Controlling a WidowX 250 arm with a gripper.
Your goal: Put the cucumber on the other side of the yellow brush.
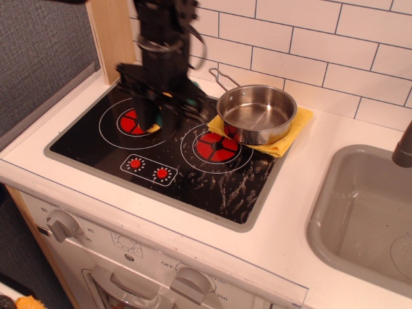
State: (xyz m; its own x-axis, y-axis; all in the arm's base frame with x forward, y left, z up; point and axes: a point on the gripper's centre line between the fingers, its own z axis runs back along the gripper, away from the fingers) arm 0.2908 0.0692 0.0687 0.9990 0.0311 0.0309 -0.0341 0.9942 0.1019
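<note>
Hovering spot: the gripper (153,119) hangs low over the left burner (132,119) of the stove top (193,174), the arm coming down from the top of the only view.
Pincer state: cannot tell; the fingers blur into one dark mass, with no gap or grip to read.
Cucumber: can't be made out for certain. Probably between the fingers or hidden under them, but I can't confirm that.
Yellow brush: almost fully hidden behind the gripper. Only a yellow sliver (156,129) shows at the gripper's lower edge, likely the handle tip.
Why here: the arm sits right on the brush's spot, which would suit carrying the cucumber across it to the far side.
Pan (257,114): sits on the yellow cloth (293,136) to the right, apart from the gripper.
Sink (360,212): far right, not involved.
Progress guess: mid-transfer, release not yet confirmed.
Risk: low fingers could nudge the brush.
</note>
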